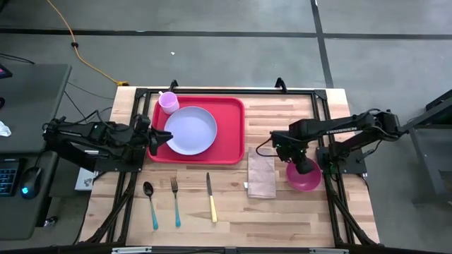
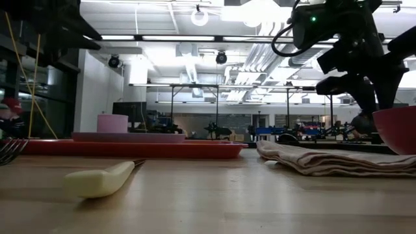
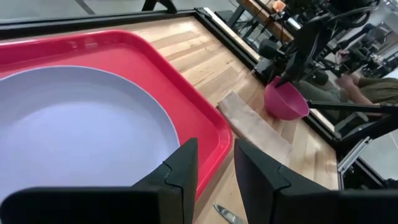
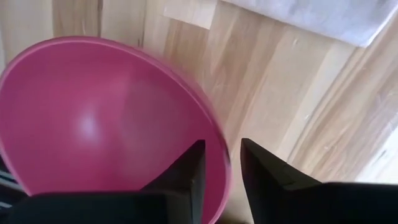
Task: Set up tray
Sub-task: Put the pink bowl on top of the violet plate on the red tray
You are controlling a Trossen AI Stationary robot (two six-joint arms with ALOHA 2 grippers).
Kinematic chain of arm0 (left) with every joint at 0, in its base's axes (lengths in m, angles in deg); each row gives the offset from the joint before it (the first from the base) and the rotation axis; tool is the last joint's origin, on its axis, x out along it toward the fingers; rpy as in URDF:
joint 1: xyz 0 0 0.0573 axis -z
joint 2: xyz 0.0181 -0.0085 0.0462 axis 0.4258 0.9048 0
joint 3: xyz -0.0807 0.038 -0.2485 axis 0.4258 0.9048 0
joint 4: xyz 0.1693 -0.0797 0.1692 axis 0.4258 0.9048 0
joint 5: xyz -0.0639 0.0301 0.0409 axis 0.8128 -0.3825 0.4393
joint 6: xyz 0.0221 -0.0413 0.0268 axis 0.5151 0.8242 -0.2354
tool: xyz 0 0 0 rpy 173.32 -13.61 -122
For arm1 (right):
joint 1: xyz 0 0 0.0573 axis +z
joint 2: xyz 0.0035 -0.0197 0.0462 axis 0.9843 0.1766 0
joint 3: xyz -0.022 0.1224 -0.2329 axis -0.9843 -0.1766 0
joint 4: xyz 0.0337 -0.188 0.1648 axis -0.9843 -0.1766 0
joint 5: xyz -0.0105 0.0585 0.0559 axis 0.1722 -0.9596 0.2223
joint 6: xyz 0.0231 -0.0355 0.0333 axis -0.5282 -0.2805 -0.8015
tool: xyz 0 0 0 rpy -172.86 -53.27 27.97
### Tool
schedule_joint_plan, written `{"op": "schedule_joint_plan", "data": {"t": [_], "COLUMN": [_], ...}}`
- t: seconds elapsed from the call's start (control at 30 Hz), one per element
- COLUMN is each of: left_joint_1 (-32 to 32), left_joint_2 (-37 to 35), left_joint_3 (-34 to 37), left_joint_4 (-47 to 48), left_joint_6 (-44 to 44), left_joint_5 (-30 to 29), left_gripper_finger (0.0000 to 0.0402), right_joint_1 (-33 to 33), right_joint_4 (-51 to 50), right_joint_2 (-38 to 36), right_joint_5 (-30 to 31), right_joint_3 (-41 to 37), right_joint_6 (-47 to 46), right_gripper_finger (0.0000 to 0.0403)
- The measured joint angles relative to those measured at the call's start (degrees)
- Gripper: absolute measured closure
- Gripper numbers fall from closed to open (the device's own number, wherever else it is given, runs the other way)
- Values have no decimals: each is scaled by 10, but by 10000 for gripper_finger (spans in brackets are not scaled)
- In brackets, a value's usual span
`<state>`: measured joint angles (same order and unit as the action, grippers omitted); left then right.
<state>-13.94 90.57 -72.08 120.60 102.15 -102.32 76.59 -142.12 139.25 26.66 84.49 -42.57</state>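
The red tray lies flat on the table's far left part. A round lavender plate rests flat on it, and a pink cup stands upright in its far left corner. My left gripper is over the tray's left side at the plate's left edge, open by a narrow gap. My right gripper is at the table's right, part open and closing on a pink bowl. A folded beige napkin lies just left of the bowl. My right gripper is astride the pink bowl's rim, not yet gripping it, with one finger inside the bowl and the other outside. The fingers come from above, pointing down. The bowl sits mouth up; the napkin hides its base in the low view, so whether it is lifted cannot be told.
A spoon, a fork and a knife with a yellow handle lie side by side near the table's near edge. A black frame rail runs round the tabletop. A person's arm shows beyond the table's right side.
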Motion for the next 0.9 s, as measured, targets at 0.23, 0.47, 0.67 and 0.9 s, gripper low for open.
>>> {"op": "schedule_joint_plan", "data": {"t": [0.23, 0.47, 0.67, 0.9], "left_joint_1": [0, 0, 0, 0], "left_joint_2": [0, 0, 0, 0], "left_joint_3": [0, 0, 0, 0], "left_joint_4": [16, 18, 22, 24], "left_joint_6": [11, 11, 11, 14], "left_joint_5": [6, 14, 14, 14], "left_gripper_finger": [269, 269, 269, 269], "right_joint_1": [0, 0, 0, 0], "right_joint_4": [8, 10, 12, 15], "right_joint_2": [0, 0, 0, 0], "right_joint_5": [6, -17, -14, 3], "right_joint_3": [0, 0, -1, -45], "right_joint_6": [-4, -5, -6, -11], "right_gripper_finger": [339, 352, 353, 364]}}
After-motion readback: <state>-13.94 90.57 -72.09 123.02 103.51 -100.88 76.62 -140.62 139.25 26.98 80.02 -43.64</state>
